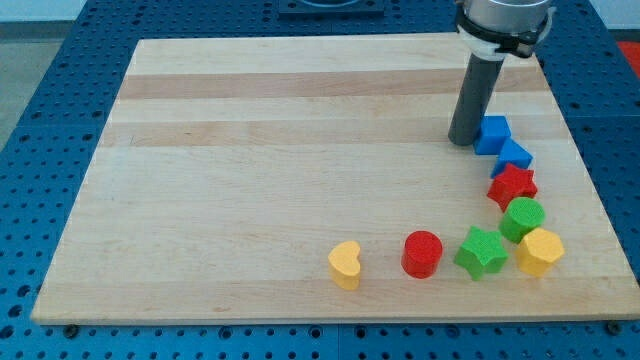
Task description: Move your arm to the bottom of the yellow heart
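camera view, one moment on the wooden board (250, 150): my tip (461, 141) rests at the view's upper right, just beside the blue block (492, 133) that heads a curved line of pieces. the yellow heart (345, 265) sits well apart from it, near the board's bottom edge, left of the red cylinder (422, 253). there is no pincer on this rig, only the rod, so there is no open or closed state to report.

to do this well, i judge the tip should swing left across bare wood first, then come down on the heart's left side and curl in under it, keeping off the red cylinder and the green star (481, 251). little room is left between heart and board edge, so the last approach wants care not to nudge it.

hard to read: a second blue block (513, 154), the red star (512, 186), the green block (523, 218) and the yellow block (540, 250) overlap, hiding their outlines. the arm above the rod is cut off at the view's top.
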Motion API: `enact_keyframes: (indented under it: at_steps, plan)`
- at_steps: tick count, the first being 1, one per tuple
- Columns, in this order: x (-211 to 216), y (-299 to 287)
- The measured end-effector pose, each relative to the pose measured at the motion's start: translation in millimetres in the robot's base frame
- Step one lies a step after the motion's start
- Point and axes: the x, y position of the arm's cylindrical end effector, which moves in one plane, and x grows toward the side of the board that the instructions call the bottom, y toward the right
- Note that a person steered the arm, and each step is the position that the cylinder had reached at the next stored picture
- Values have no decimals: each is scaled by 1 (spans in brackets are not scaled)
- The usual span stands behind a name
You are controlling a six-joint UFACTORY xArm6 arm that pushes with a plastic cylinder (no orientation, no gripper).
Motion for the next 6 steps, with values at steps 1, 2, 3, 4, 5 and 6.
enact_keyframes:
  at_steps: [1,2,3,4,5,6]
  plan:
    - [0,0]
    - [1,-53]
    - [35,-154]
    - [112,-229]
    - [181,-239]
    - [214,-239]
